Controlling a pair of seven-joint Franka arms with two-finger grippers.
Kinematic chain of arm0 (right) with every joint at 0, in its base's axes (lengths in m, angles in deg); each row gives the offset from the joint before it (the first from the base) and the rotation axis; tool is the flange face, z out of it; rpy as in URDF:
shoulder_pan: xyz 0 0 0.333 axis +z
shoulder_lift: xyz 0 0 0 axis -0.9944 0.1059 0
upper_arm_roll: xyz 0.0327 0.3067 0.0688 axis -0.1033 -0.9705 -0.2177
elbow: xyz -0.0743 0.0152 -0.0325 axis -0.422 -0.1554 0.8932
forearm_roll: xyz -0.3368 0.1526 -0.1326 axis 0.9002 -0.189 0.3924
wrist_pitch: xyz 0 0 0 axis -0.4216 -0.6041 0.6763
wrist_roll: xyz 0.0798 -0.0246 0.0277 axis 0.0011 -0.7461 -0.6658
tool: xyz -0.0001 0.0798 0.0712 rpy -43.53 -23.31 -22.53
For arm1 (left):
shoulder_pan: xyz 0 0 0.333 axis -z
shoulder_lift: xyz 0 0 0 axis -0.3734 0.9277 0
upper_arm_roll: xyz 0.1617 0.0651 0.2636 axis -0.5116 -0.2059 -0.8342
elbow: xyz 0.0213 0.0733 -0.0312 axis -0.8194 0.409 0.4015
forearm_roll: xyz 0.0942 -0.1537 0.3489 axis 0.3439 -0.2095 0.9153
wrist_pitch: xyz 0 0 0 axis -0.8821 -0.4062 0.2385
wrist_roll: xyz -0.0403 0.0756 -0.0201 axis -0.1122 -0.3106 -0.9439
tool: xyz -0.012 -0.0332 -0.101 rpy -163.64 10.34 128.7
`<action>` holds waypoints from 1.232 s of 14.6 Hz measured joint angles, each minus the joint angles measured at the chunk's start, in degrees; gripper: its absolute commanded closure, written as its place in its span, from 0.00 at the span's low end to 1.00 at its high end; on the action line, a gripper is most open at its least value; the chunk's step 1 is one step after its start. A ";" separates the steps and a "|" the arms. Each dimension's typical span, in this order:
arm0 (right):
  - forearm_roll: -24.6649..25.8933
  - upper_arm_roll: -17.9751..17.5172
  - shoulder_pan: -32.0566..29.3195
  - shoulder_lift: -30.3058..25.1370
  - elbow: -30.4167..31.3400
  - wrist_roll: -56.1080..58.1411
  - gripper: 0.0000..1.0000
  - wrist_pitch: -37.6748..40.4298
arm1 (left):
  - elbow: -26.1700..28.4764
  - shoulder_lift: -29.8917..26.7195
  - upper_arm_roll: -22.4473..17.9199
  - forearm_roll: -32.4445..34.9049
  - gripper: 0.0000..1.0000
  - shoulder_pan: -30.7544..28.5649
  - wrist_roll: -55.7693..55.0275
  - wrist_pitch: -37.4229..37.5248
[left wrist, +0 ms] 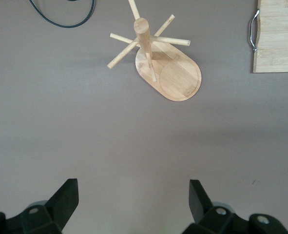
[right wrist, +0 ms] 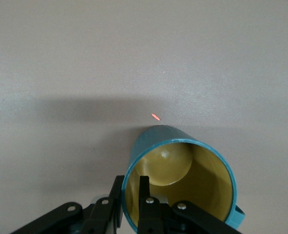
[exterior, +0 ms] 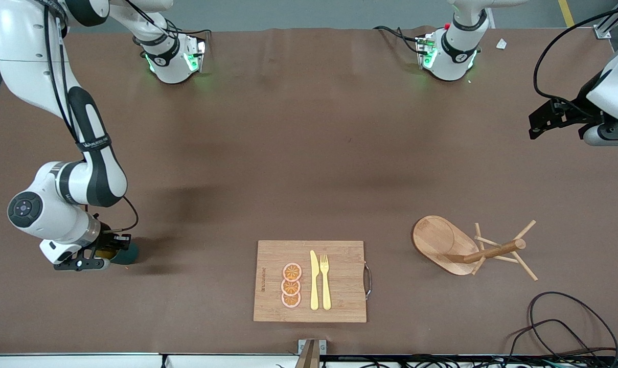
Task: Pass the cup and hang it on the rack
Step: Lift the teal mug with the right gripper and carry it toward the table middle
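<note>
The teal cup (exterior: 128,253) with a yellow inside (right wrist: 182,170) stands on the table at the right arm's end. My right gripper (exterior: 110,251) is down at it. In the right wrist view the gripper (right wrist: 131,183) straddles the cup's wall, one finger inside and one outside, closing on it. The wooden rack (exterior: 441,244) stands toward the left arm's end and also shows in the left wrist view (left wrist: 175,78). My left gripper (exterior: 536,128) waits open and empty in the air over the left arm's end of the table (left wrist: 134,200).
A bamboo cutting board (exterior: 339,301) with orange slices, a yellow knife and a fork lies between cup and rack, near the front camera; its handle end shows in the left wrist view (left wrist: 278,44). Black cables (exterior: 559,317) lie nearer the front camera than the rack.
</note>
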 measured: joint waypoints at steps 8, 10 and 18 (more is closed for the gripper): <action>-2.10 -2.62 4.40 -0.19 -8.13 -3.67 0.99 7.10 | -0.04 -0.17 0.00 0.00 0.00 -0.02 -0.02 0.13; -3.14 -3.18 8.92 -0.45 -13.15 -11.49 0.99 13.76 | -0.08 -0.19 -0.02 0.00 0.00 -0.05 -0.02 0.13; -6.29 -3.80 31.42 0.08 -16.65 -46.72 0.99 13.94 | -0.11 -0.19 -0.27 0.00 0.00 -0.13 -0.30 0.22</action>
